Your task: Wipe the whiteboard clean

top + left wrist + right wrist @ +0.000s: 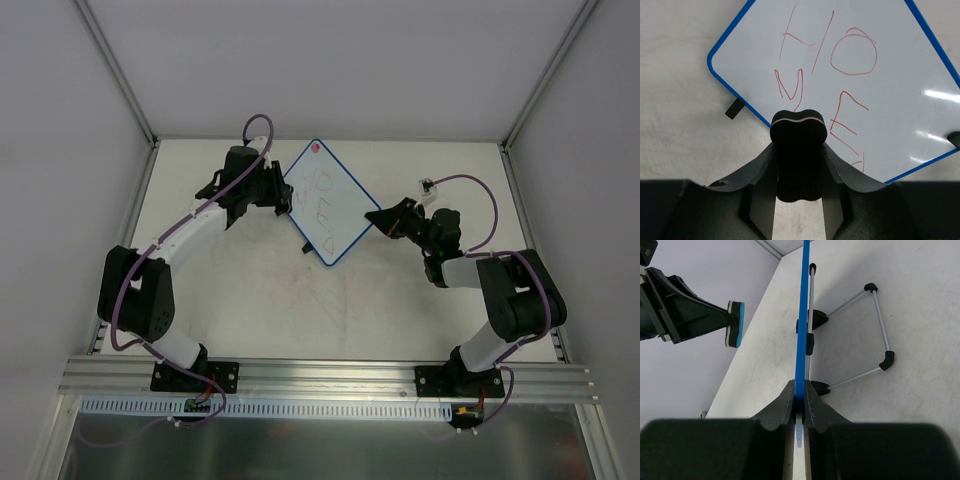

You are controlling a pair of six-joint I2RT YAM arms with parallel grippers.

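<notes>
From above, the whiteboard sits mid-way back on the worktop, between the two arms, turned like a diamond. Its long side runs from far left to near right. The corner with the pink dot points at the back wall. The left fingers are at its left edge and the right fingers at its right corner. The board is held at just one spot, so a hard rub could make it swing round.

In the left wrist view, the left fingers pinch a black eraser. It is at the near edge of the whiteboard, just under the red letters. If the eraser tips in the grip, it may skip some letters.

In the right wrist view, the right fingers are pressed tight on the thin blue edge of the whiteboard. The eraser is on the writing side, not touching. A wire stand is on the back side. A push could slide the thin edge out of the pinch, or fold the stand.
</notes>
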